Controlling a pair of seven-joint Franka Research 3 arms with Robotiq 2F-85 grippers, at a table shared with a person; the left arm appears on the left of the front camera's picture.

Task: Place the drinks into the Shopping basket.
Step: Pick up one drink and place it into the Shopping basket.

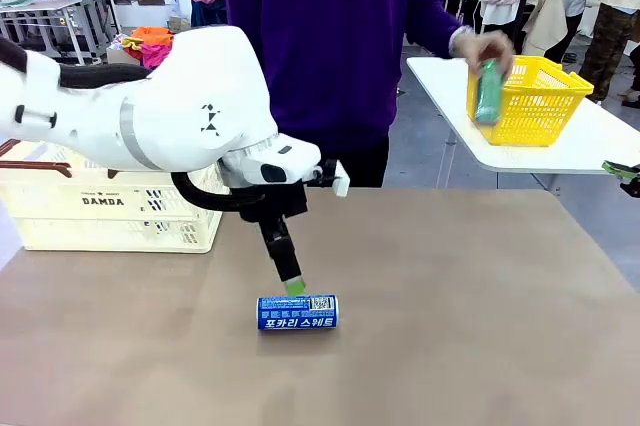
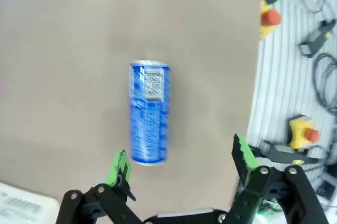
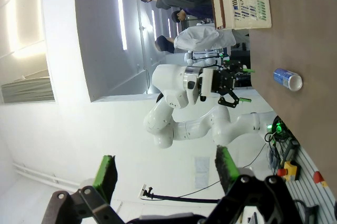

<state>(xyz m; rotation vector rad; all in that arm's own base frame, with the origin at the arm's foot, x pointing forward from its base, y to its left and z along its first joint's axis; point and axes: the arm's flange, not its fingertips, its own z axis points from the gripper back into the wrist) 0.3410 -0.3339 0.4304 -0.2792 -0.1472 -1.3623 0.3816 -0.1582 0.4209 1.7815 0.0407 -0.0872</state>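
- Front view, lower middle of the frame: a blue can (image 1: 298,312) lies on its side on the brown table (image 1: 470,326). It is well apart from the Shopping basket (image 1: 60,221), which stands at the left edge.
- The left gripper (image 1: 294,286) hangs off-centre over the can with its green pad still well above the can's upper side. They do not touch.
- Left wrist view: the left gripper (image 2: 181,155) is spread wide with nothing between its pads. The can (image 2: 149,112) sits off-centre, its lower end just beside the left-hand fingertip (image 2: 120,162) and far from the other.
- Risk, as I judge it: coming down from here, that near finger could land on the can instead of beside it, or touch it first and set it rolling. A can on its side rolls freely across its length, which is also the direction the jaws close.
- A second risk: only the can's end lies level with the fingers, so a pinch there might let it swivel or slip out.
- Long axis: it runs left to right in the front view, and top to bottom in the left wrist view. The code-printed end points to frame right in the front view. Which end carries the opening I cannot tell.
- Right wrist view: the right gripper (image 3: 166,163) is spread and empty, well apart from the can (image 3: 287,78) at the right of the frame.
- At the upper right of the front view, a person's hand (image 1: 485,49) holds a green can (image 1: 488,92) at a yellow mesh basket (image 1: 545,106).
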